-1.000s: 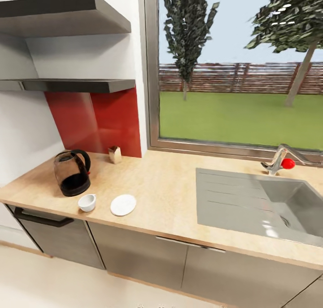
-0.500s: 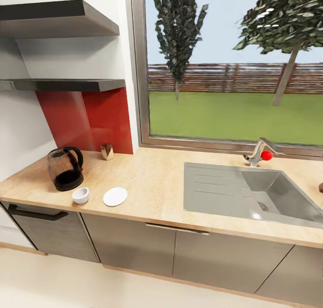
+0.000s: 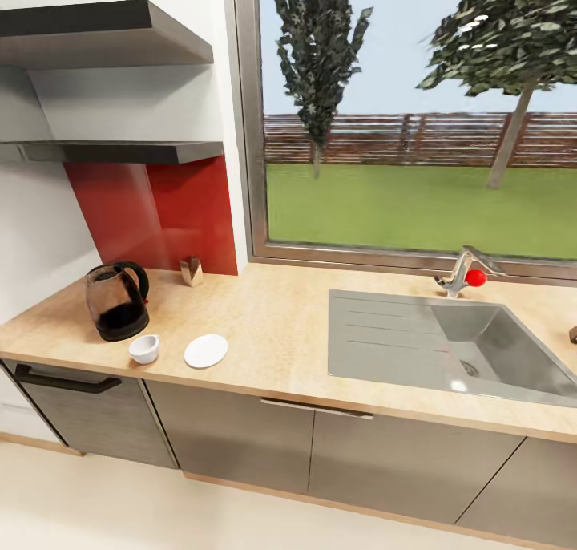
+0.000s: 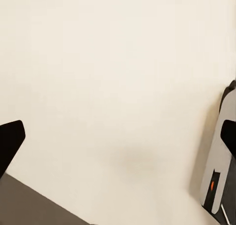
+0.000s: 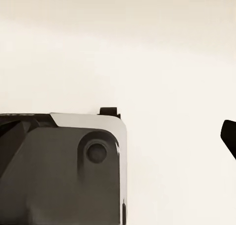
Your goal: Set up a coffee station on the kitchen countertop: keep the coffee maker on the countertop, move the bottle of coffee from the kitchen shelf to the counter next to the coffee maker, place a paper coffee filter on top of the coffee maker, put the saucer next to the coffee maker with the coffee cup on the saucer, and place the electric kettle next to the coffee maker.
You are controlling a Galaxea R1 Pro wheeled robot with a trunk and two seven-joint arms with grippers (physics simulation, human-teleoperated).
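The electric kettle (image 3: 117, 301), smoky glass, looks heavy and fragile, so I'd grip its arched black handle, my left gripper (image 4: 118, 136) spread wide and my right gripper's state unclear.

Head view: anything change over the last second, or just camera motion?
Only the camera moved: the view pulled back and panned right, then settled. The electric kettle, coffee cup, saucer and paper coffee filter kept their places on the kitchen countertop. Nothing was taken hold of or let go.
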